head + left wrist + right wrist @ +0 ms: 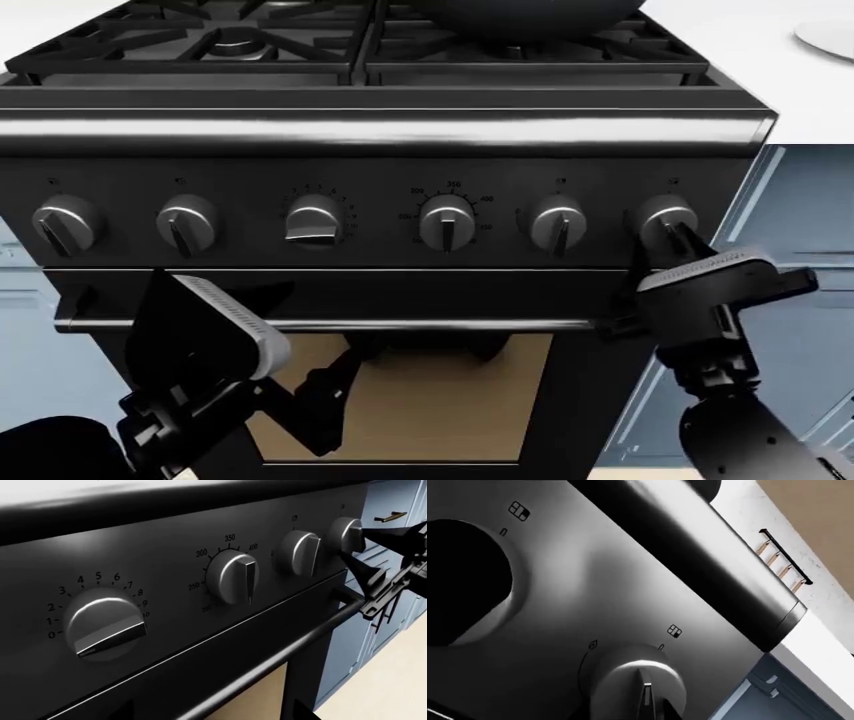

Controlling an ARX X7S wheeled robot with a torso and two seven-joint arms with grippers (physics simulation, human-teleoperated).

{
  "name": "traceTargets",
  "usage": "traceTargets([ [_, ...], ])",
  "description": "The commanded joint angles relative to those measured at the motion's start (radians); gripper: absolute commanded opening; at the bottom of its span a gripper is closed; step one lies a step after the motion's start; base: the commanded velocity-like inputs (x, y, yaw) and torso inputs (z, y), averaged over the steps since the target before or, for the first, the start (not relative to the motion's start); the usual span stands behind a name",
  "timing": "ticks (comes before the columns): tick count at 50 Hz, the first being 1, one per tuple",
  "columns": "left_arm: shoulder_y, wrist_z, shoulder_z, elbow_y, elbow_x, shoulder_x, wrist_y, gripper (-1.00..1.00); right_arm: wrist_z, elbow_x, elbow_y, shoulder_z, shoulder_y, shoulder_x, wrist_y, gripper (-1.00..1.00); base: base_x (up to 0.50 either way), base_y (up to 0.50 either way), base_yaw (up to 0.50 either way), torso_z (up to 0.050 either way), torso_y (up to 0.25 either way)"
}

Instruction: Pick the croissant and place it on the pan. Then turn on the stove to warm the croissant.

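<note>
Right gripper [671, 240] is at the black gas stove's [400, 130] rightmost silver knob [663, 218], fingers apart around it, not clamped; they must close, then twist. Left fingers: open, empty.

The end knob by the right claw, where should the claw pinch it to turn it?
Pinch the raised ridge across the knob's face, one finger on each flat side, coming straight at the stove front. The ridge stands near upright; the right claw is already there.
</note>
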Motion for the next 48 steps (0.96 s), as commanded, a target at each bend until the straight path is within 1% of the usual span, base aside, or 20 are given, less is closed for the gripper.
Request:
traceTargets([
  [1,0.003,-0.002,-0.002,0.001,-0.004,-0.005,0.005,1.00,0.014,-0.242,-0.067,-0.053,0.040,0.032,0.029,-1.00,0.00,0.00,0.00,0.000,0.011],
  [12,0.004,-0.012,-0.006,0.008,-0.015,-0.009,0.005,1.00,0.012,-0.255,-0.079,-0.057,0.038,0.037,0.046,-1.00,0.00,0.00,0.00,0.000,0.004],
  [16,0.002,-0.016,-0.005,0.010,-0.020,-0.011,0.004,1.00,0.009,-0.189,-0.112,-0.008,0.014,0.033,0.050,-1.00,-0.01,0.00,0.00,0.003,0.005],
  [17,0.000,-0.016,-0.005,0.010,-0.021,-0.011,0.003,1.00,0.009,-0.180,-0.125,0.000,0.007,0.035,0.057,1.00,0.00,0.00,0.00,0.000,0.010],
  [24,-0.007,-0.020,-0.003,0.012,-0.025,-0.012,0.001,1.00,0.017,-0.135,-0.214,0.053,-0.045,0.053,0.098,1.00,0.00,0.00,0.00,0.000,0.000],
  [38,-0.017,-0.040,-0.009,0.033,-0.055,-0.020,-0.004,1.00,0.076,-0.073,-0.548,0.210,-0.249,0.135,0.249,1.00,0.00,0.00,0.00,0.000,0.000],
  [48,-0.001,-0.063,-0.036,0.057,-0.086,-0.035,0.004,1.00,0.106,-0.019,-0.656,0.293,-0.317,0.106,0.298,1.00,0.00,0.00,0.00,0.000,0.000],
])
